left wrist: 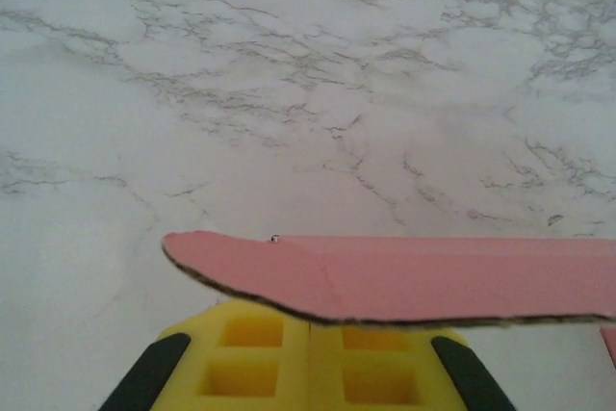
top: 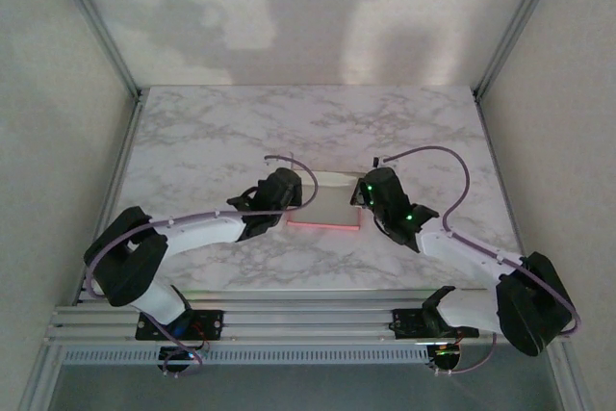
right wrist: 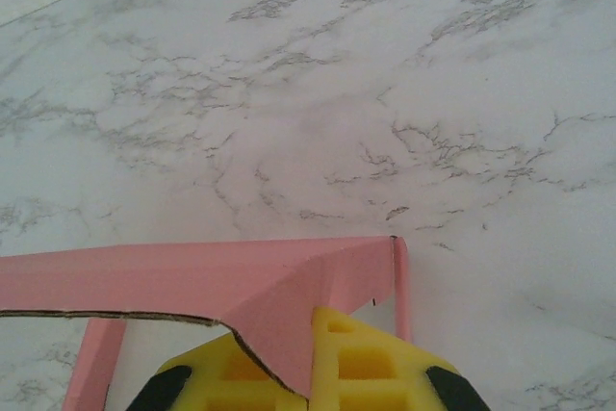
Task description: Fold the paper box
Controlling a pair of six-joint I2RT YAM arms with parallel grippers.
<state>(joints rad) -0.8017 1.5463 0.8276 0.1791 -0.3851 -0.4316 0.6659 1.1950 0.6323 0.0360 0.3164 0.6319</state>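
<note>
The paper box (top: 325, 201) lies in the middle of the marble table (top: 212, 141), white face up, with pink showing along its near and right edges. My left gripper (top: 293, 201) is at its left side and my right gripper (top: 362, 196) at its right side. In the left wrist view a pink flap (left wrist: 414, 278) runs flat across the tips of the left gripper (left wrist: 310, 336). Its yellow pads (left wrist: 252, 358) are pressed together with nothing between them. In the right wrist view the right gripper (right wrist: 313, 339) is shut on a pink corner flap (right wrist: 279, 320), which slips into the seam between the pads.
Metal frame posts (top: 115, 64) and plain walls close in the table on both sides and at the back. The arms' bases sit on the rail (top: 308, 320) at the near edge. Bare marble stretches beyond the box.
</note>
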